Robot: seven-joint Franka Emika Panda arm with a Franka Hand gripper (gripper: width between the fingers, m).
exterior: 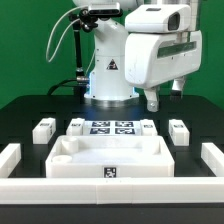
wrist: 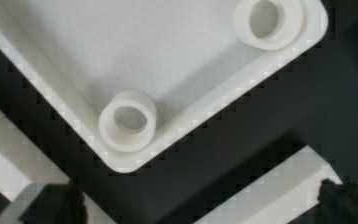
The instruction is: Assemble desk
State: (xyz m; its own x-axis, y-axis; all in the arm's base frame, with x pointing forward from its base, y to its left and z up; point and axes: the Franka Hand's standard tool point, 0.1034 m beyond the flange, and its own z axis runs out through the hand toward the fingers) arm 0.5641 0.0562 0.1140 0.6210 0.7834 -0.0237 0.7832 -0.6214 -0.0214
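The white desk tabletop tray (exterior: pixel 110 157) lies flat at the front middle of the black table, with a tag on its front rim. In the wrist view its underside (wrist: pixel 176 70) shows a corner with two round sockets (wrist: pixel 126 118). Several white legs lie behind it: two at the exterior view's left (exterior: pixel 43 127) (exterior: pixel 75 125) and two at the right (exterior: pixel 148 127) (exterior: pixel 178 128). My gripper (exterior: pixel 152 100) hangs near the tray's front right corner. In the wrist view my gripper (wrist: pixel 194 210) is open and empty, with only its dark fingertips (wrist: pixel 43 205) showing.
The marker board (exterior: pixel 110 127) lies flat behind the tray, between the legs. Low white rails border the table at the front (exterior: pixel 110 192), the left (exterior: pixel 8 155) and the right (exterior: pixel 212 155). The robot's base (exterior: pixel 108 75) stands at the back.
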